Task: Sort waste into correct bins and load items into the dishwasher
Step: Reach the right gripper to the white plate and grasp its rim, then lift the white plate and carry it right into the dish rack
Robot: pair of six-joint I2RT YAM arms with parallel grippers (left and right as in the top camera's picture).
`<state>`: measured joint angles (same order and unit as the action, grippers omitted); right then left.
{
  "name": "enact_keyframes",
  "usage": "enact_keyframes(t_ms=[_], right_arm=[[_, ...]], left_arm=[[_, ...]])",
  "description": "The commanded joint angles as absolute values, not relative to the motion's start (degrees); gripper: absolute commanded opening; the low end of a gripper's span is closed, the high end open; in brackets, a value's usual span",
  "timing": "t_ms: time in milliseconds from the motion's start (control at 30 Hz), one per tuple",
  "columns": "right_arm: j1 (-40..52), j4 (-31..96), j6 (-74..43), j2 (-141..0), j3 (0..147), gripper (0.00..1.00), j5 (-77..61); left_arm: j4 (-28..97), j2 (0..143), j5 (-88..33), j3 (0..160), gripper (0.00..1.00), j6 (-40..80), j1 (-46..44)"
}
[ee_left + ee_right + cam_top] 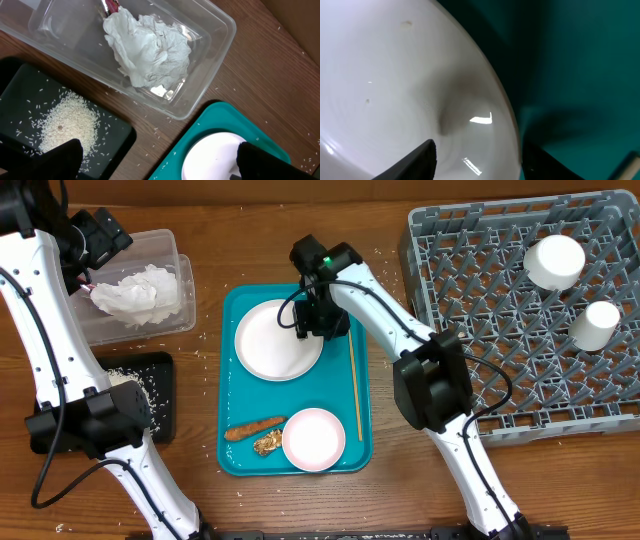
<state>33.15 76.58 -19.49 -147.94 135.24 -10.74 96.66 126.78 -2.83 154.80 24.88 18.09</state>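
The right claw (313, 323) stood open astride the rim of the white plate (272, 340) on the teal tray (234, 405); a shallow pinch on that glossy edge risked a slip. The left claw (162, 157) hung wide, empty.

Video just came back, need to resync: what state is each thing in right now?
Left gripper: open, empty.
Right gripper: open, astride plate rim.
Plate: flat on tray, empty.
Bowl: upright on tray, empty.
Cups: bottoms up in rack.
Tissue: crumpled, in clear bin.
Rice: heaped in black bin.
Scraps: on tray.
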Motion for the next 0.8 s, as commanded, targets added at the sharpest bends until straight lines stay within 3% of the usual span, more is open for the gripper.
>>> enact_keyframes(t_ms=[0,100,267,500,767], right_arm=[[33.52,76.53,-19.99,-148.81,134.93,0.55,-8.34],[33.52,76.58,-19.99,-148.83,134.93,0.41,-8.34],[33.23,77.89,-20.01,-148.81,135.28,0.05,-8.40],[30.59,83.02,-20.03,-147.39,139.76,0.04,-8.62],[21.61,91.83,-19.97,-139.46,154.56,0.04,-3.33]], left_arm=[[96.82,126.89,-3.27,155.02,1.00,23.77,17.87],[96.79,126.87,-3.22,155.02,1.00,23.77,17.87],[96.79,126.87,-3.22,155.02,1.00,23.77,17.87],[96.79,126.87,-3.22,155.02,1.00,23.77,17.87],[96.79,126.87,-3.55,155.02,1.00,23.79,17.87]])
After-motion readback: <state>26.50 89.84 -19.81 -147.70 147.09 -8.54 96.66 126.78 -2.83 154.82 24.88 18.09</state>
